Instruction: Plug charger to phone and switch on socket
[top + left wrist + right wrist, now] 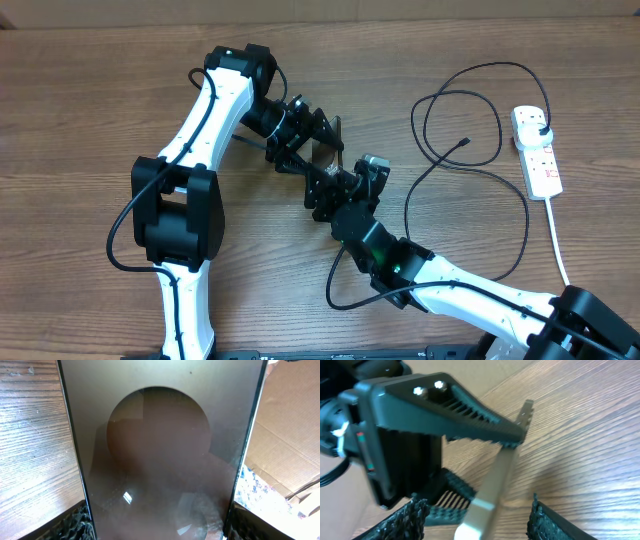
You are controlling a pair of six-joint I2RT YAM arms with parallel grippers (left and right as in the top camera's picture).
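Overhead view: phone (330, 138) at mid-bench (80, 80), held up on edge and pinched by the left pincer (316, 140). Right pincer (477, 522) is spread, with a finger on either side of the phone's thin edge (you cannot tell whether they touch). Charger tip (466, 141) lies loose, well apart to the phone's right, toward the socket (541, 165). The right arm is nearer, but expect it to take the phone from the left pincer.

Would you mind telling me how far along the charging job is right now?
Done: the charger's plug seems seated in the socket. In hand: left tool holds the phone, right tool open at its edge. Left: connector tip lies loose; switch unreadable.
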